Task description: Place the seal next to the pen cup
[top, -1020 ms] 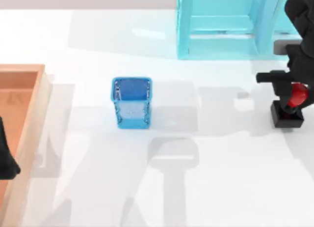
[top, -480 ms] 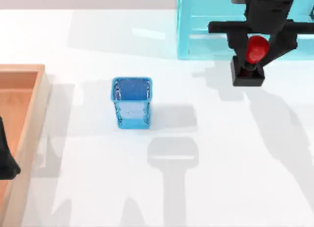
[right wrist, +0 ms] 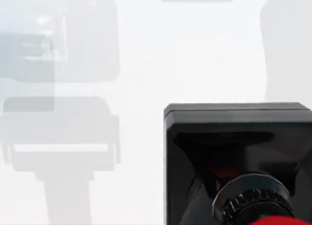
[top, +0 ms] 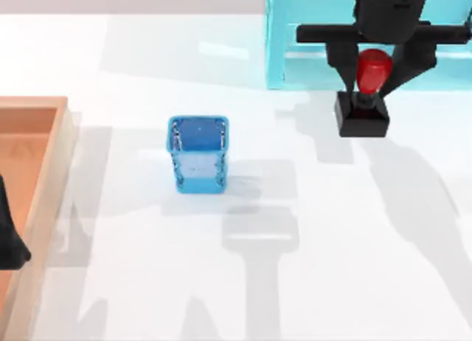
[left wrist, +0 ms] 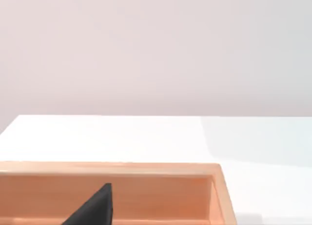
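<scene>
The right end effector (top: 371, 74) is gripping the seal (top: 363, 105) by its red knob, hanging above the tabletop (top: 332, 245) well right of the pen cup (top: 198, 153). Its fingers are partly hiding the knob. The left end effector (top: 9, 238) is sitting over the wooden tray (top: 44, 178), cut off at the edge, grip impossible to tell

Glossy white table (top: 133, 282) under bright light, streaked with soft grey shadows. Large light-cyan translucent shelf unit (top: 310, 38) at far right. Shallow wooden tray with raised rim (top: 46, 186) at left edge. Plain pale wall (left wrist: 156, 49) beyond the far side.
</scene>
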Controlling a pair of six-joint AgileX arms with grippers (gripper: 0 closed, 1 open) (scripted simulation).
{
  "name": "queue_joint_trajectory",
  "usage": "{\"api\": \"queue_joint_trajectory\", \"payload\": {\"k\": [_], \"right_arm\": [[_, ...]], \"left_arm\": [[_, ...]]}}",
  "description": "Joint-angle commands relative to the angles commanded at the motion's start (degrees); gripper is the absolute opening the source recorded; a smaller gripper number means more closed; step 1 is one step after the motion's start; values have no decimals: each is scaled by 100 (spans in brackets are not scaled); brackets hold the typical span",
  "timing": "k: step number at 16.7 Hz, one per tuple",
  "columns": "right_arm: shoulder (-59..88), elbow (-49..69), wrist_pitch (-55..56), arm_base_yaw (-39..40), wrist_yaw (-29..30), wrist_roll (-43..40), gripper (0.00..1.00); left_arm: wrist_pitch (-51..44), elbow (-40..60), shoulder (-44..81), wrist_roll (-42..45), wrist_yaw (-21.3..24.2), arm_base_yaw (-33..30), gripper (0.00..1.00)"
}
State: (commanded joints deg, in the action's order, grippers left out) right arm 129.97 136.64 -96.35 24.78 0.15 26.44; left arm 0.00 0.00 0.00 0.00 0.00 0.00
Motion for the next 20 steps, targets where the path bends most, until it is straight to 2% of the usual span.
{"api": "queue_joint_trajectory", "payload": {"k": [3,11,20], "right_arm": [[44,-89,204,172,69,172,0],[373,-647,1511,1343,523,1280,0],[358,-1004,1808,1356,516,1296,0]], "left_arm": [[0,0,0,0,0,0,100],[0,0,0,0,0,0,100],[0,0,0,0,0,0,100]]}}
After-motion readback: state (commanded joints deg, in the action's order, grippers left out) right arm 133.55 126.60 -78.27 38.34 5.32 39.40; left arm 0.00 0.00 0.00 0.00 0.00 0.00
